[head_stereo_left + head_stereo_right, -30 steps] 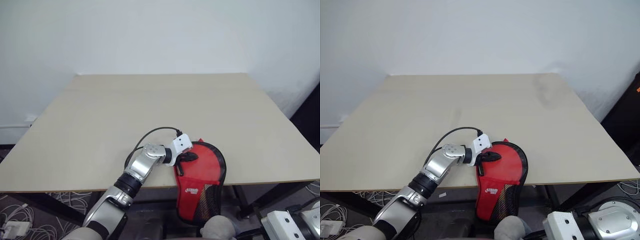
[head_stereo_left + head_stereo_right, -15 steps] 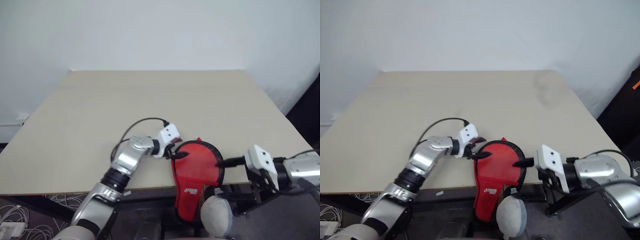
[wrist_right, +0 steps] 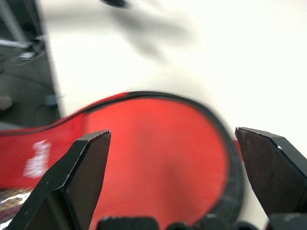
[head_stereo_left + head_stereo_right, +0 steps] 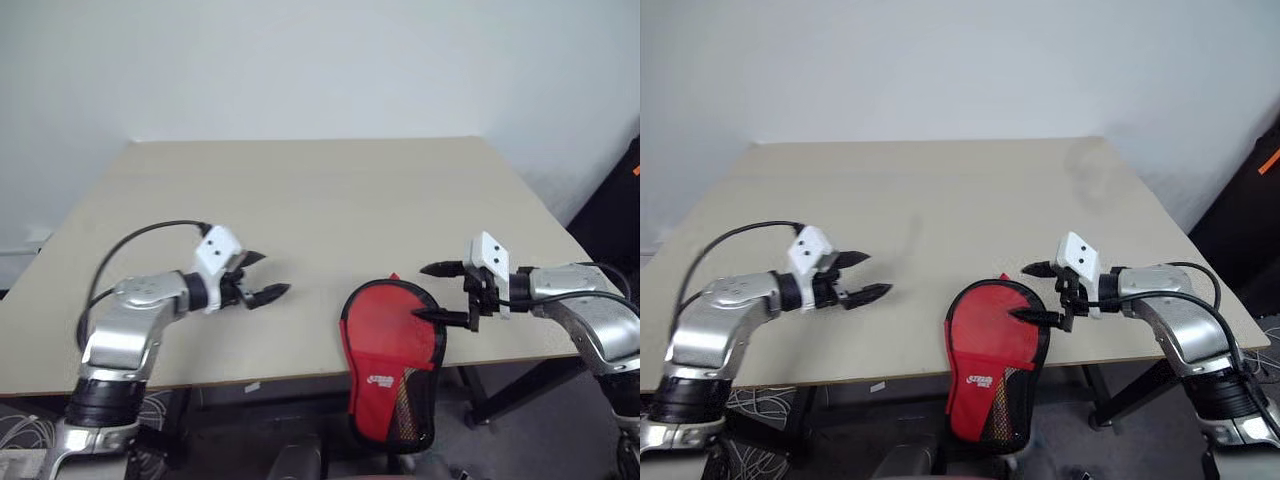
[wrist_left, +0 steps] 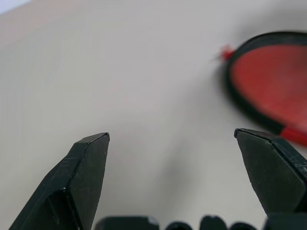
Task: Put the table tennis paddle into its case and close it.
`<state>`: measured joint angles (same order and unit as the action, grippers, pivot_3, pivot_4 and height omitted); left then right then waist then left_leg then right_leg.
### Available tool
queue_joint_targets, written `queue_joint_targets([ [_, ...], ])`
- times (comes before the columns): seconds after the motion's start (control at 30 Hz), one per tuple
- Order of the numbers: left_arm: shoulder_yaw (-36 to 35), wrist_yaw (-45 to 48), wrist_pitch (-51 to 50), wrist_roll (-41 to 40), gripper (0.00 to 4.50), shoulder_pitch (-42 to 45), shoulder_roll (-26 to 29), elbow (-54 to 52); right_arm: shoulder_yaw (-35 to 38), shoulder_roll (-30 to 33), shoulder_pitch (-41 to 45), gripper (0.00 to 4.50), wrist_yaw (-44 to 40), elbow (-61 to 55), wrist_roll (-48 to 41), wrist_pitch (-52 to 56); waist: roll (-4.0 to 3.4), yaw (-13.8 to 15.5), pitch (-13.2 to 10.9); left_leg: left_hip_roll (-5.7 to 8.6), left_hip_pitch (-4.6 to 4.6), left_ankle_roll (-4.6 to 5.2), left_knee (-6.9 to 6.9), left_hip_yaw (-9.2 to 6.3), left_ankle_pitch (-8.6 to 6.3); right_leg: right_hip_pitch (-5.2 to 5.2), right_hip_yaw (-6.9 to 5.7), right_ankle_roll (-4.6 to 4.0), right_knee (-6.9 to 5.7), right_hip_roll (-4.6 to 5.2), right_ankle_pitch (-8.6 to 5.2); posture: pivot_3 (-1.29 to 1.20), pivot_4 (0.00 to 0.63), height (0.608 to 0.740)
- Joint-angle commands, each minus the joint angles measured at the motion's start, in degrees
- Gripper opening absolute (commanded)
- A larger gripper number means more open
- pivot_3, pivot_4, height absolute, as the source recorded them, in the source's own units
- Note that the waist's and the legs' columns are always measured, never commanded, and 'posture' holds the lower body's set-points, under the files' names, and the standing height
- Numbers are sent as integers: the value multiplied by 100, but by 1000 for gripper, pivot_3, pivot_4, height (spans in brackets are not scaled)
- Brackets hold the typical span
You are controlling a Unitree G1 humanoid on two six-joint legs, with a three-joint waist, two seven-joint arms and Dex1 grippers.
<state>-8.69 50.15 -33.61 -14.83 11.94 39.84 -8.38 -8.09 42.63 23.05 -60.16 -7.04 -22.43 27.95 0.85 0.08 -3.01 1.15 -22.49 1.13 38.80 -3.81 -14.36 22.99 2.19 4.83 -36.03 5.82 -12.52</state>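
Case is sitting closed at lower centre of the frame, round end on the tan table, mesh neck drooping off the near edge. Looks soft, light and floppy, so I'd be pinching the black rim on the tabletop part. Left gripper and right gripper are both gaping wide, holding nothing. Plain white wall is running behind.

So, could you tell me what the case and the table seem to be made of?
The case looks like soft red fabric with black edge binding and dark mesh at its narrow end, which overhangs the table edge. The table looks like pale matte laminate or wood board, with a flat, even, glare-free surface; which one is unclear.
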Motion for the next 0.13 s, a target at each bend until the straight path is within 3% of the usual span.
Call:
queue_joint_targets([
  [0.03, -855, -477, -223, -123, 4442, -780, 38, -423, 156, -342, 404, 4500, 383, 498, 243, -326, -5, -26, 2, 1, -1, 0, -1, 0, 0, 2, 0, 0, -2, 1, 1, 0, 0, 698],
  [0.13, -1031, -647, -326, -244, 4442, -1274, -58, -741, 142, -619, 448, 4500, 553, 635, 323, -376, -5, -51, 2, 2, -8, -3, -16, 3, 1, 22, 8, -23, -5, 1, 16, 0, 0, 698],
])
